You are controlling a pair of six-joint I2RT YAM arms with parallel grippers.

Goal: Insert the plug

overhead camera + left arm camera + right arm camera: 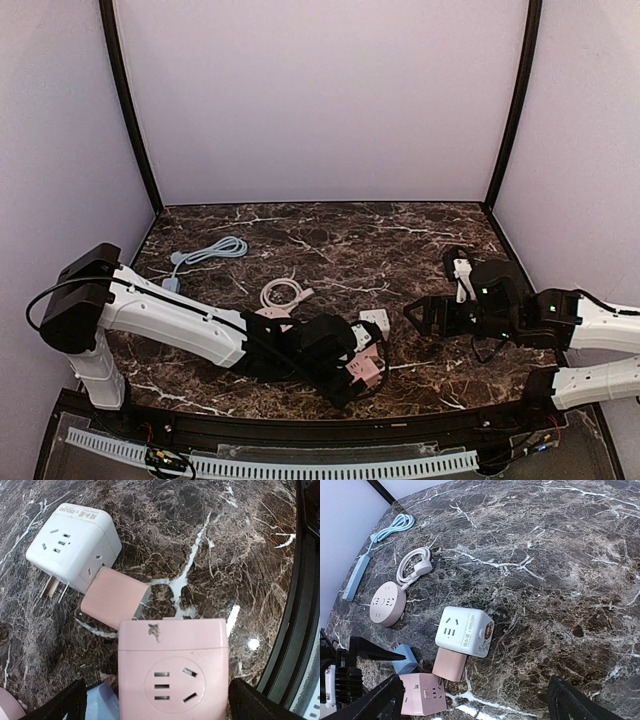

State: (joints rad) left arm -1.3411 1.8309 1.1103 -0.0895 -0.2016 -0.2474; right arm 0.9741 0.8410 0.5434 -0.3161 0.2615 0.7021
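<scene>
Just ahead of the wide-open left gripper [157, 700], which straddles a pink cube socket [172, 675], the pink plug [114, 597] looks light, rigid and slick; pinch its flat sides.

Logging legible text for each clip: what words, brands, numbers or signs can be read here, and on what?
"DELIXI", after an "x": printed on the white cube adapter, along its far edge in the left wrist view; the letters are small, so the reading is tentative.
Characters before the "x": too small to read.
Round sticker on that adapter's side: blurred, unreadable.
Pink cube socket: no text visible.
</scene>
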